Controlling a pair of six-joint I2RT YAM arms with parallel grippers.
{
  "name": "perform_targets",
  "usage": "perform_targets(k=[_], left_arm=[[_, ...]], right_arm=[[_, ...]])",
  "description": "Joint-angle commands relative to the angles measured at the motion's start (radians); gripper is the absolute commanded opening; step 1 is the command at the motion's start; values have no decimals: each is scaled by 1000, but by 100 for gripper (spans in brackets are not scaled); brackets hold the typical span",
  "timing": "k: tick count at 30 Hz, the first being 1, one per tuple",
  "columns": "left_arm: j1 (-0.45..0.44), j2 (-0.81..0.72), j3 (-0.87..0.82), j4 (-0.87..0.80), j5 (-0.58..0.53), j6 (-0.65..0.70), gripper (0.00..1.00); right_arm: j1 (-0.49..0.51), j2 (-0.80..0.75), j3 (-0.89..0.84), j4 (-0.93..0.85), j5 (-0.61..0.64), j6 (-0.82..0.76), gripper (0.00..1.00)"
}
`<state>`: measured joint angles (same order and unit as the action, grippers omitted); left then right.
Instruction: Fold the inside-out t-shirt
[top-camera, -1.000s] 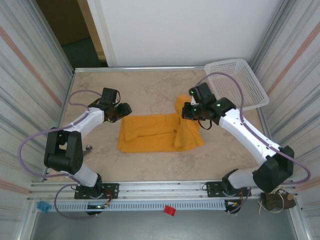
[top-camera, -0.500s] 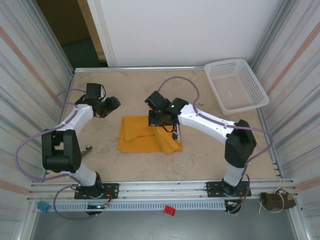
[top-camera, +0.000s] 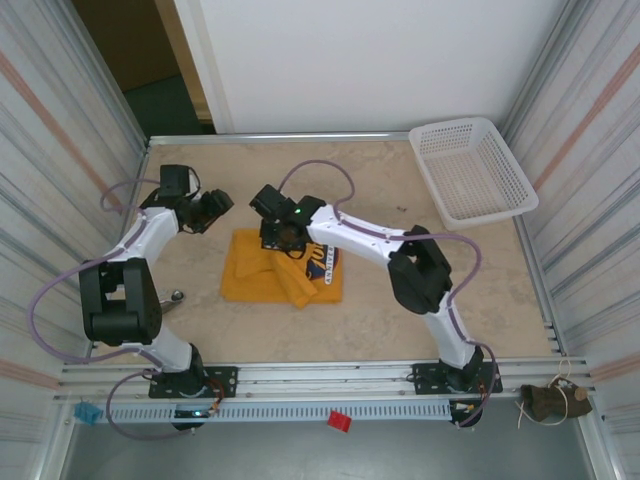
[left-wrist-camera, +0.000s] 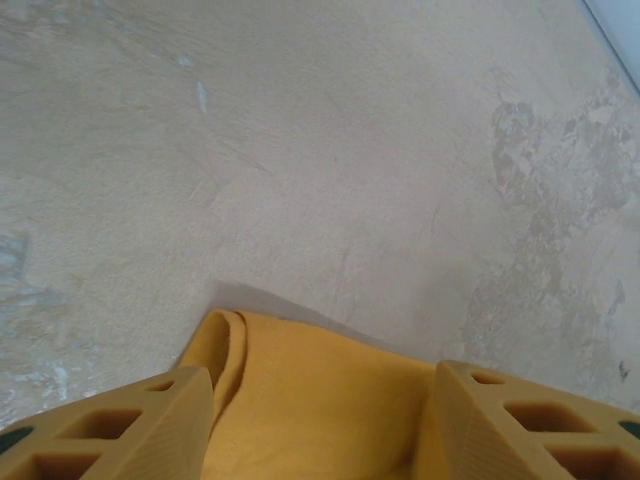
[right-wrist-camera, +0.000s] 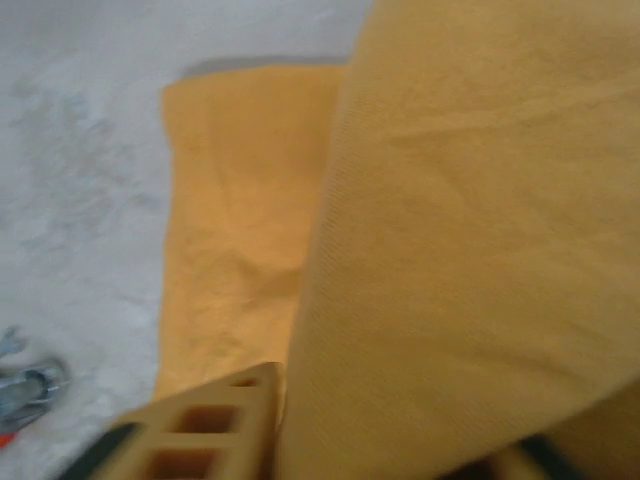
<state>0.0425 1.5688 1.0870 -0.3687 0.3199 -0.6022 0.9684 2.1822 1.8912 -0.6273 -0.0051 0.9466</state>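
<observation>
My right arm (top-camera: 365, 233) reaches long and low across to the inside-out t-shirt (top-camera: 258, 280), which lies folded mid-worktop (top-camera: 400, 180) with dark lettering (top-camera: 323, 263) showing near its right edge. My right gripper (top-camera: 282, 238) sits at the shirt's far edge with cloth draped against it; whether it is clenched or released I cannot tell. My left gripper (top-camera: 207, 207) hangs released just off the shirt's far-left corner.

Beige table (top-camera: 400, 190): folded t-shirt (top-camera: 260, 275) (print showing), white basket (top-camera: 470, 170) far right corner.
</observation>
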Motion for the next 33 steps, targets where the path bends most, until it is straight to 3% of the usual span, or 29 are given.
perform_targets(k=[1,4,6,10,15,20,28,29,30,33], left_arm=[[43,10,-2,7,63,17,60],[90,33,-1,11,105,31,60],[114,42,3,12,123,40,60],[120,33,24,-15,148,79,60],[65,-39,-21,-25,153,86,60],[-1,-147,-133,-19,98,62,60],[-1,-207,-187,-24,66,42,61],[0,-206,-181,-24,64,39,61],[2,-204,-173,-25,61,38,61],[10,-187,-144,-26,64,33,61]], right_arm=[[38,20,65,183,-239,-103,65],[41,-65,34,239,-322,-180,75],[32,-168,-54,242,-293,-201,79],[-15,-370,-258,232,-206,-207,79],[-79,-502,-492,243,-114,-137,75],[-94,-444,-530,285,-117,-114,77],[-65,-221,-406,291,-162,-111,80],[-58,-195,-381,288,-178,-116,77],[-52,-176,-364,292,-195,-121,66],[-12,-170,-345,311,-220,-140,20]])
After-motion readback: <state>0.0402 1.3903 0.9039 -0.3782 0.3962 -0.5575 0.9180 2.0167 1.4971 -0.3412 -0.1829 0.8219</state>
